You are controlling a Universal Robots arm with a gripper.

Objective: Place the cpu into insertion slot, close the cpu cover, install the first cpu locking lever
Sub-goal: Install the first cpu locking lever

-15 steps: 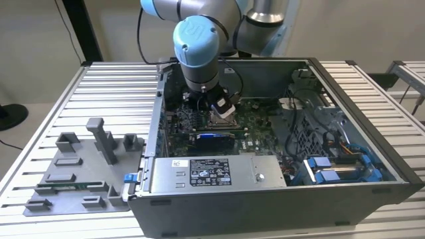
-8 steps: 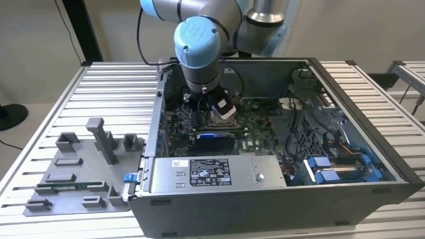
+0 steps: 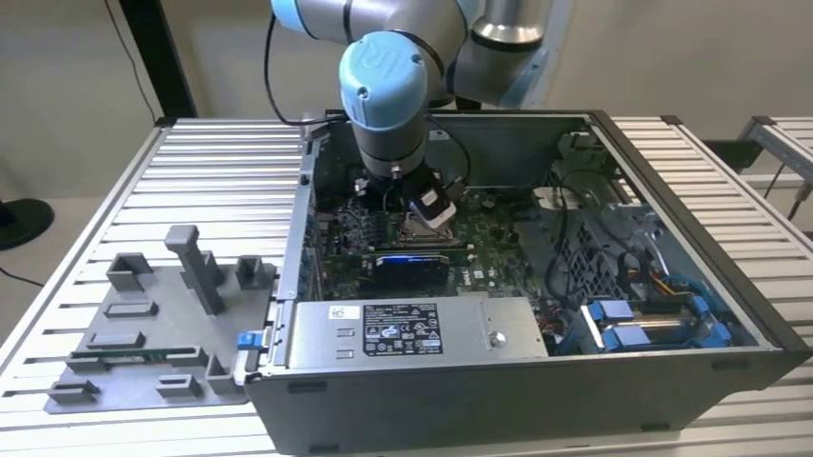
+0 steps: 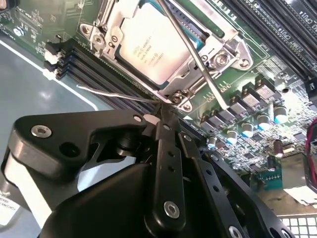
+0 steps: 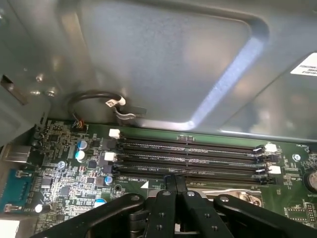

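In the second wrist view the cpu (image 4: 148, 49) lies flat in the insertion slot (image 4: 177, 97), its silvery face up. The cpu cover (image 4: 210, 52) is down around it as a metal frame. One thin locking lever (image 4: 198, 59) crosses the cover at a slant. A second thin lever (image 4: 114, 92) runs along the socket's edge and ends right at my fingertips. My gripper (image 4: 161, 116) is shut, its black fingers pressed together beside the socket corner; I cannot tell whether they touch the lever. In the exterior view the gripper (image 3: 432, 217) hangs low over the slot (image 3: 417, 230) inside the computer case.
Rows of dark memory slots (image 5: 188, 153) lie just past the fingertips, with the grey case wall (image 5: 163, 59) and a looped cable (image 5: 94, 96) behind. Capacitors (image 4: 247, 130) stand beside the socket. A power supply (image 3: 394, 328), blue drive bays (image 3: 635, 328) and a grey fixture tray (image 3: 152, 324) are nearby.
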